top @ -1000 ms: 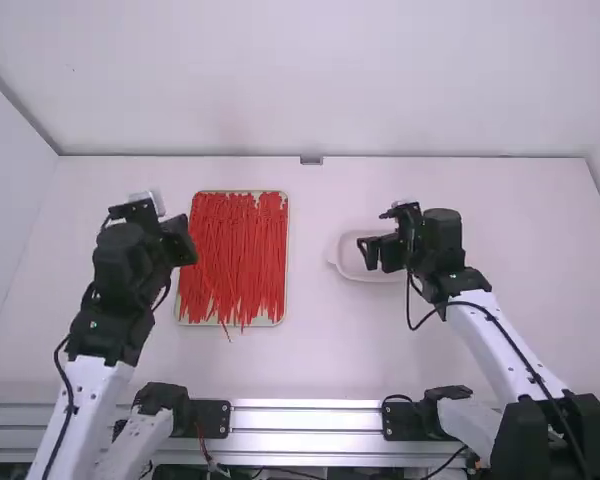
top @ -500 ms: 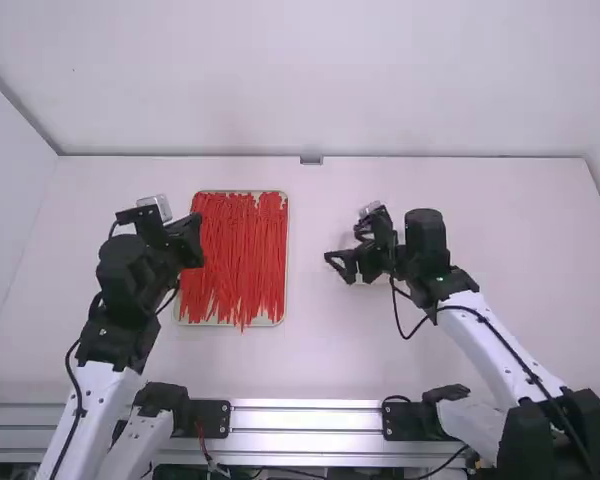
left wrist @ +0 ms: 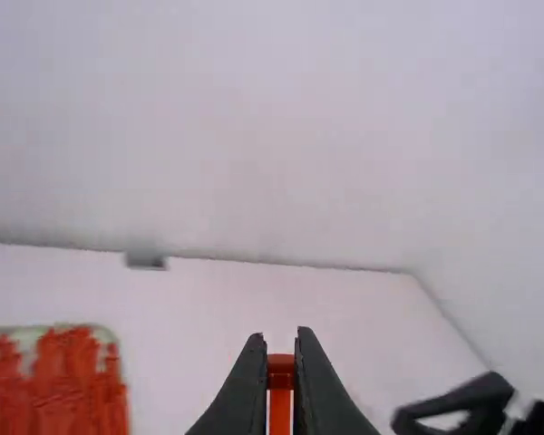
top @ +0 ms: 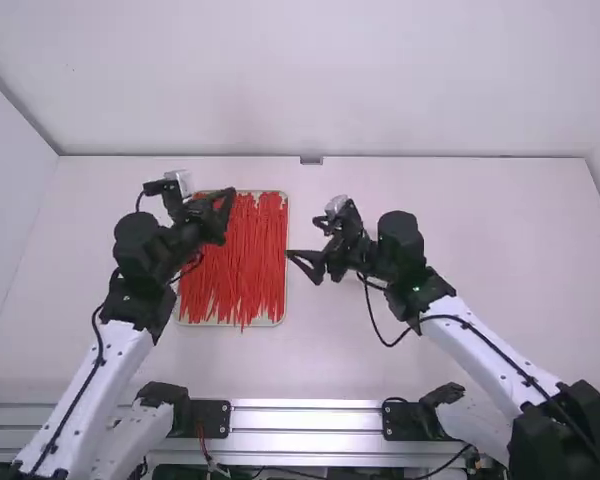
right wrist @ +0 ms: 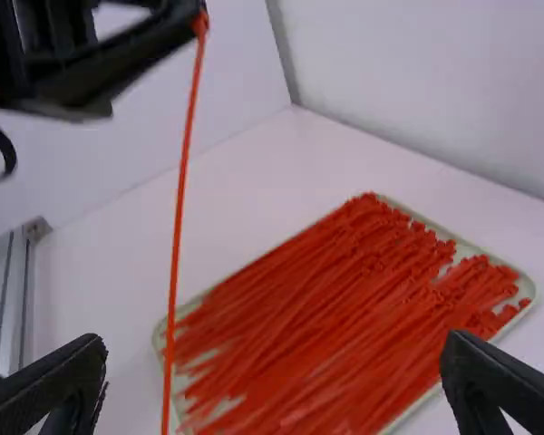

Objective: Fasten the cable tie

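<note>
Tray point(top: 277, 318): lies on the table point(top: 480, 200) and carries a loose pile point(top: 242, 255) of red cable ties, laid roughly lengthwise.
Left gripper point(top: 223, 200): raised above the middle of the tray's far edge, jaws pinched narrow on the head end of one tie.
Held tie point(right wrist: 183, 227): a single red strip hanging almost straight down from the left gripper towards the tray; I cannot tell whether its lower end touches the pile.
Right gripper point(top: 305, 265): just off the tray's right edge, about midway along it, pointing at the tray; jaws spread wide with nothing between them.
Gap: the right gripper is apart from the held tie, with about half the tray's width between them.
</note>
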`<state>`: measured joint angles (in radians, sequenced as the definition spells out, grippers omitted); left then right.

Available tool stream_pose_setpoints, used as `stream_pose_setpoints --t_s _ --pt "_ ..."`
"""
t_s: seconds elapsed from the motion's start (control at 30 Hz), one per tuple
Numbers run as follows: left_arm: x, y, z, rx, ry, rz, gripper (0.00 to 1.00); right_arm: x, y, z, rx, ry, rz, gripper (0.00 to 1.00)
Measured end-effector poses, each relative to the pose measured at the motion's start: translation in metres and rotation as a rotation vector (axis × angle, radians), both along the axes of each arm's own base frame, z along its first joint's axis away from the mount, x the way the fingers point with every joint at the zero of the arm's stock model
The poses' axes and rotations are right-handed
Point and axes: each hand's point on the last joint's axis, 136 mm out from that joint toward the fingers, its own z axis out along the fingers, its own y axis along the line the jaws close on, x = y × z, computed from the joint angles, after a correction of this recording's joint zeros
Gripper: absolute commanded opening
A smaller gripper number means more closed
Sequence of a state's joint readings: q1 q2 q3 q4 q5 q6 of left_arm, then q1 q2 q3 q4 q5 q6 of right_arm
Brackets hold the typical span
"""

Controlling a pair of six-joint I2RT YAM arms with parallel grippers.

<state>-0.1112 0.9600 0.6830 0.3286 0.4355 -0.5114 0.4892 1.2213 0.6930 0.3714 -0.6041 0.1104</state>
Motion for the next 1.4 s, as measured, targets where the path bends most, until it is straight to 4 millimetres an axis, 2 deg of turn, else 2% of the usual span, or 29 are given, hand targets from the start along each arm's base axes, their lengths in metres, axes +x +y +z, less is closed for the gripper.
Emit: stream_pose_setpoints --t_s 0.23,0.37,0.5,0.63,0.73,0.87,1.03,1.17,1.3,1.4 --pt "0.003 -0.040 -0.004 -0.047 -0.001 -0.149 0.02 0.012 -0.001 0.019 0.095 0.027 -0.085 0.98" --pt "0.002 -0.054 -0.002 -0.067 -0.011 -0.192 0.02 0.018 -0.004 0.023 0.128 0.056 -0.127 0.98" --pt "0.000 -0.061 0.002 -0.080 -0.024 -0.208 0.02 0.022 -0.002 0.027 0.159 0.053 -0.140 0.99" --pt "-0.001 -0.065 0.003 -0.092 -0.020 -0.205 0.02 0.023 0.009 0.023 0.175 0.061 -0.125 1.00" --pt "0.000 -0.065 0.003 -0.095 -0.018 -0.193 0.02 0.021 0.021 0.019 0.183 0.060 -0.099 0.97" --pt "0.001 -0.064 0.003 -0.095 -0.018 -0.186 0.02 0.022 0.028 0.014 0.185 0.064 -0.088 0.83" --pt "0.003 -0.062 0.003 -0.096 -0.019 -0.167 0.02 0.023 0.028 0.012 0.182 0.066 -0.091 0.59" --pt "0.004 -0.061 0.005 -0.110 -0.019 -0.160 0.02 0.023 0.028 0.012 0.182 0.068 -0.091 0.47" --pt "0.004 -0.061 0.007 -0.118 -0.023 -0.162 0.02 0.023 0.028 0.012 0.183 0.069 -0.091 0.24" --pt "0.003 -0.062 0.007 -0.118 -0.025 -0.163 0.02 0.023 0.028 0.013 0.183 0.065 -0.092 0.12"
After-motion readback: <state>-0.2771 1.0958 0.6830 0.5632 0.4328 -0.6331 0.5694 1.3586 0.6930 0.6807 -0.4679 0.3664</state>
